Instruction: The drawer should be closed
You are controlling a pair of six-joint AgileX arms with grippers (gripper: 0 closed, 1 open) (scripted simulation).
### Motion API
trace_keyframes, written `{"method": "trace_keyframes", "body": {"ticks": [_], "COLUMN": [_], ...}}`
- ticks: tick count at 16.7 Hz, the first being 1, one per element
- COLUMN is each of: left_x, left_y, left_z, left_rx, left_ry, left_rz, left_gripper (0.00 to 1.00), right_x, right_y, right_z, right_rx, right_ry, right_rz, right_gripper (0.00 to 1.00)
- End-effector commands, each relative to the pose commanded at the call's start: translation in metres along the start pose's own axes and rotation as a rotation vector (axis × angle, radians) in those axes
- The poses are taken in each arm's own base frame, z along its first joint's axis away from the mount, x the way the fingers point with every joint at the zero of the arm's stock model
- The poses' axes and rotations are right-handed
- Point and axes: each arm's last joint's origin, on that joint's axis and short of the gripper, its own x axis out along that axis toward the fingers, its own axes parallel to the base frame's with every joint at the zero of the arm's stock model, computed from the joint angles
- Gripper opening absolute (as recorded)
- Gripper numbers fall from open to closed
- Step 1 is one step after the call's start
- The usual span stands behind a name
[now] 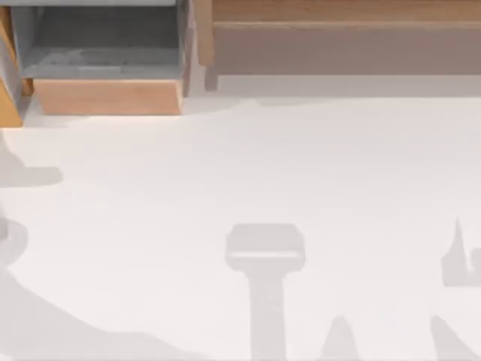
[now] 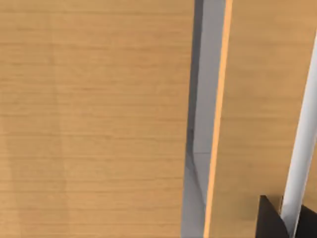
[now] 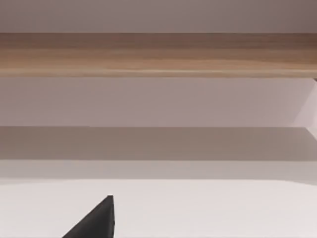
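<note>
Clearly pulled out, the drawer [image 1: 105,68] sits at the far left of the top view, up against the back edge of the white tabletop [image 1: 248,173]. Its orange wooden front shows at the left edge, and beside it is a separate box with a light tan wooden panel [image 1: 107,96], a grey speckled inner floor and grey side walls. To its right, along the same back edge, runs a long wooden ledge [image 1: 346,34] with a grey-brown face. Soft grey shadows of the arms fall across the near half of the tabletop.

From the left wrist view, tan wood grain of the drawer's cabinet fills most of the frame, close to the camera, split by 1 narrow grey gap [image 2: 205,119] with a bright orange edge beside it. A white strip runs slantwise near 1 corner, and dark tips of the left gripper's fingers [image 2: 270,220] poke in just beside it; whether they are released or clenched I cannot tell.

From the right wrist view, the long wooden ledge [image 3: 158,54] stretches across, with its grey-brown face in shade below and the white tabletop [image 3: 208,208] nearer the camera. 1 dark tip of the right gripper's fingers [image 3: 96,220] hangs over the tabletop, well apart from the ledge; its state I cannot tell either.
</note>
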Motion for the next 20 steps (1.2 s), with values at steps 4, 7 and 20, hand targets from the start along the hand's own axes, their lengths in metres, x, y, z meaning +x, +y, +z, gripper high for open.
{"method": "trace_keyframes", "body": {"ticks": [4, 7, 20], "left_x": [0.021, 0.045, 0.063], "left_y": [0.000, 0.001, 0.001], "left_z": [-0.001, -0.001, 0.001], "left_rx": [-0.003, -0.005, -0.001], "left_ry": [0.002, 0.000, 0.000], "left_rz": [0.001, 0.000, -0.001], "left_gripper": [0.00, 0.00, 0.45], "right_x": [0.000, 0.000, 0.000], "right_y": [0.000, 0.000, 0.000], "right_z": [0.000, 0.000, 0.000], "right_rx": [0.000, 0.000, 0.000], "right_ry": [0.000, 0.000, 0.000], "right_rz": [0.000, 0.000, 0.000], "right_gripper": [1.00, 1.00, 1.00]}}
